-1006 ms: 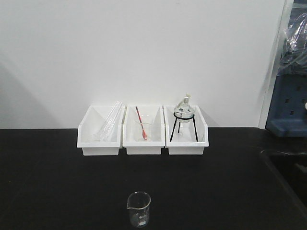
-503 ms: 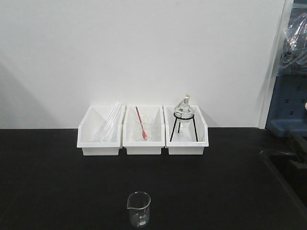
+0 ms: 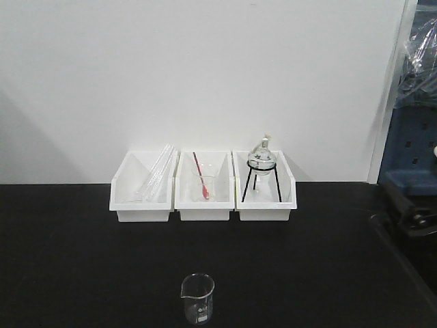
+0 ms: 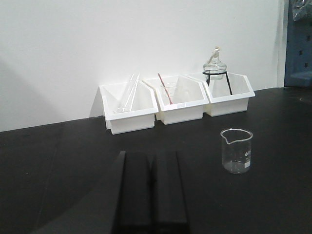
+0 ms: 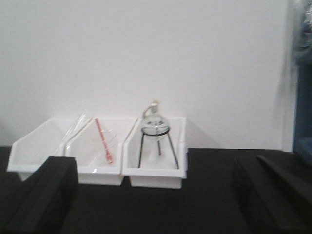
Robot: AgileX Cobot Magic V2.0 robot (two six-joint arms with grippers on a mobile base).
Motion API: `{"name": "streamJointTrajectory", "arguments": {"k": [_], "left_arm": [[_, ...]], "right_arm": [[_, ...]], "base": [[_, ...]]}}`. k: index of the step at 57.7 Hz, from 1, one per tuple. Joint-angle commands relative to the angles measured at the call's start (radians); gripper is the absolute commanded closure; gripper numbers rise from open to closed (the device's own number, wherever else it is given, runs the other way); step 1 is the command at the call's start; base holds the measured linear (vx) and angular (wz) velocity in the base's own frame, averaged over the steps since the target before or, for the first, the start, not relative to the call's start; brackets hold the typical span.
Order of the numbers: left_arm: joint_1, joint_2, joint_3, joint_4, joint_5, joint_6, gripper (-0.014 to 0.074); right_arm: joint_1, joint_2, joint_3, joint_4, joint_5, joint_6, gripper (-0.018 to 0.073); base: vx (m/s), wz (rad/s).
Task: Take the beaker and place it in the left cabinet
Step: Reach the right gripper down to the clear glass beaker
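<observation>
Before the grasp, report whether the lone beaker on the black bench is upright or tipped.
Upright. The beaker stands on its base on the black bench, open rim level on top; front and left wrist views agree.

I see the black bench (image 3: 68, 260) carrying three white bins (image 3: 203, 212) by the wall, the beaker (image 3: 198, 298) upright, well in front.

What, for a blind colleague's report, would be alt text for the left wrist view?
A small clear glass beaker with a pour spout stands upright, alone on a black benchtop, ahead and right of the closed black left gripper. Behind it, three white plastic bins holding glassware line a white wall.
</observation>
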Motion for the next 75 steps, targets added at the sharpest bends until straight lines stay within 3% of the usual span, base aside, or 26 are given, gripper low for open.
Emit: {"name": "streamJointTrajectory", "arguments": {"k": [1,10,16,32,39,44,57,75], "left_arm": [[-0.004,-0.018,0.016,-0.007,-0.084,-0.004,0.0595],[-0.004,-0.018,0.016,-0.007,-0.084,-0.004,0.0595],[-0.004,-0.018,0.016,-0.007,-0.084,-0.004,0.0595],[-0.004,-0.018,0.016,-0.007,-0.084,-0.004,0.0595],[-0.004,-0.018,0.016,-0.007,-0.084,-0.004,0.0595],[-0.004,-0.018,0.016,-0.007,-0.084,-0.004,0.0595],[-0.004,-0.018,0.016,-0.007,-0.084,-0.004,0.0595],[-0.004,-0.018,0.016,-0.007,-0.084,-0.004,0.0595]], "right_arm": [[0.089,0.045,-0.013,-0.075,-0.092,0.01,-0.0108],[0.245,0.206,0.063,-0.071,-0.224,0.007,-0.0081],[0.3,0.354,0.105,-0.071,-0.377,0.001,-0.0074],[0.314,0.723,0.108,-0.084,-0.8,0.001,-0.0061],[0.314,0.853,0.069,-0.158,-0.933,0.001,-0.0055],[0.314,0.933,0.009,-0.204,-0.96,0.001,-0.0048],[0.314,1.063,-0.147,-0.207,-0.956,0.011,-0.0035],[0.314,1.17,-0.327,-0.238,-0.878,0.121,-0.0032]], "base": [[0.0,0.0],[0.0,0.0],[0.0,0.0],[0.0,0.0],[0.0,0.0],[0.0,0.0],[0.0,0.0],[0.0,0.0]]}}
